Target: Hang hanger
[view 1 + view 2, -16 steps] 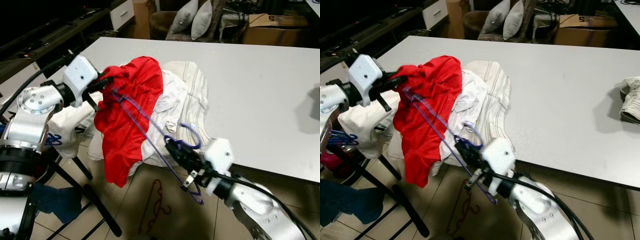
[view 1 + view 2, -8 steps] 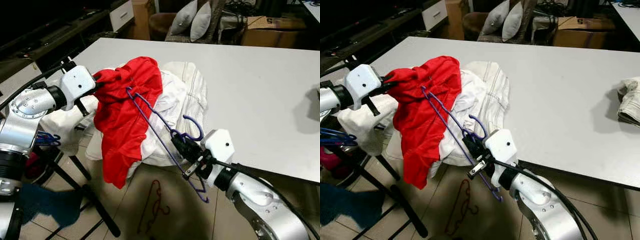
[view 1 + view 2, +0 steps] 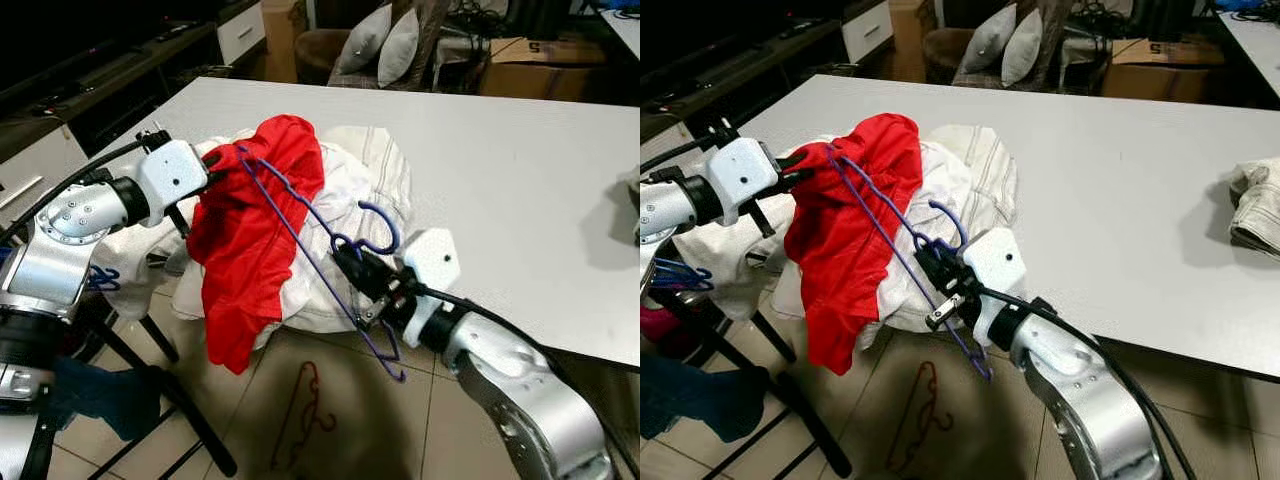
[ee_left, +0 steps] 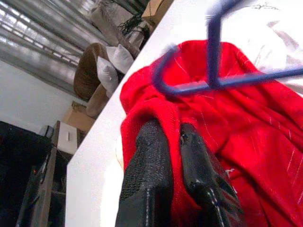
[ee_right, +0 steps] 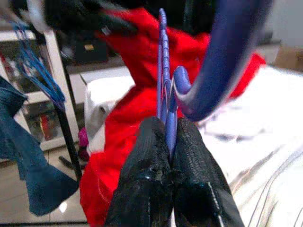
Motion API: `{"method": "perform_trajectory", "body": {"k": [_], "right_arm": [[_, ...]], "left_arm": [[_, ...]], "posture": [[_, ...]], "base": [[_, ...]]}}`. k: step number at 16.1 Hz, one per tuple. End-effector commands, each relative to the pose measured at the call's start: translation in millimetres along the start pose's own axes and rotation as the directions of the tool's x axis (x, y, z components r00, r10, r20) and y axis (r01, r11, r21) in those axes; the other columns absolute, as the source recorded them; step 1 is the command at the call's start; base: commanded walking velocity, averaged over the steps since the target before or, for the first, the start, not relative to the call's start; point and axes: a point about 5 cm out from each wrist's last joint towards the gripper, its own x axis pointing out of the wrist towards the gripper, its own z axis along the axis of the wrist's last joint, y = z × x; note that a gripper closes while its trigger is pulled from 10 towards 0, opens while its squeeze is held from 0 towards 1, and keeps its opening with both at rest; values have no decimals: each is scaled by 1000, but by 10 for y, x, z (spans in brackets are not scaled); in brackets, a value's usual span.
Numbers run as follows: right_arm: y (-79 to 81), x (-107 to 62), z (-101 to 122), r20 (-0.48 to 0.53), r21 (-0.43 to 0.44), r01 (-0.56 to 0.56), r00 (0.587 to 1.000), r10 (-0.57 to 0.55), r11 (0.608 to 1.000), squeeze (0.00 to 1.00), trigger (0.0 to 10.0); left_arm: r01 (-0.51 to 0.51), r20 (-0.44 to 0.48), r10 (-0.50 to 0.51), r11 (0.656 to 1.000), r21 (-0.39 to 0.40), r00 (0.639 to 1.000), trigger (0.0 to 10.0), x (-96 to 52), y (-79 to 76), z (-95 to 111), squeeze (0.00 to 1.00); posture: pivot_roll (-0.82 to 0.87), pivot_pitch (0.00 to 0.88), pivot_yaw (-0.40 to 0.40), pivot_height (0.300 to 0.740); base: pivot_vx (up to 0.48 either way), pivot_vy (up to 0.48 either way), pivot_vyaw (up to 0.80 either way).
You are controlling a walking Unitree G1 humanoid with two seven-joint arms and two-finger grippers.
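left eye view: right claw pinching the thin purple wire hanger just under its hook, off the near edge of the big white bench. hanger's far end poked into the crumpled red cloth garment, draped over a heap of white striped laundry. left claw clamped on a fold of that red cloth at the bench corner. one spare dark red hanger lying on the tile floor, more than two hangers counted, plus one red garment.

right eye view: same setup, plus one more folded whitish garment well apart at the far right edge. two grey cushions in back.

left wrist view: black fingers pressed together on red fabric, purple wire right above.

right wrist view: fingers squeezed shut on the purple wire. bunch of blue hangers on a rack beyond.

risk guess: thin wire could twist in the pinch, or cloth slide off if pulled unevenly.
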Motion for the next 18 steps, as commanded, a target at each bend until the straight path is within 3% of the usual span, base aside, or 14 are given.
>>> {"method": "perform_trajectory", "body": {"k": [1, 4, 10, 13, 15, 18], "right_arm": [[-16, 41, -38, -30, 24, 17, 999, -17, 1000, 0, 10000], [-15, 60, -186, -127, 50, 30, 992, -23, 998, 0, 10000], [-10, 170, -77, -52, 87, 30, 998, -25, 996, 0, 10000], [-149, 278, -45, -29, 107, 144, 990, -141, 984, 0, 10000], [-233, 352, 23, 15, 132, 187, 982, -190, 973, 0, 10000], [-286, 518, 228, 116, 138, 205, 968, -222, 969, 0, 10000]], "left_arm": [[-12, 19, 12, 1000, 4, 1000, 10000, -40, 40, 53, 0], [-26, 13, 26, 1000, 0, 1000, 10000, -64, 62, 65, 0], [18, 39, -18, 1000, -10, 999, 10000, -56, -11, 139, 0], [15, 103, -7, 997, -73, 995, 10000, -66, 22, 245, 0], [-80, 194, 105, 988, -131, 975, 10000, -45, 249, 416, 0], [-204, 262, 239, 967, -153, 935, 10000, 5, 653, 610, 0]], "posture": [[131, 0, 108, 740], [138, 6, 106, 740], [145, 18, 113, 740], [143, 17, 115, 740], [147, 12, 109, 740], [147, 10, 110, 740]], "base": [[0, 0, 0], [0, 0, 0], [0, 0, 0], [0, 0, 0], [0, 0, 0], [0, 0, 0]]}}
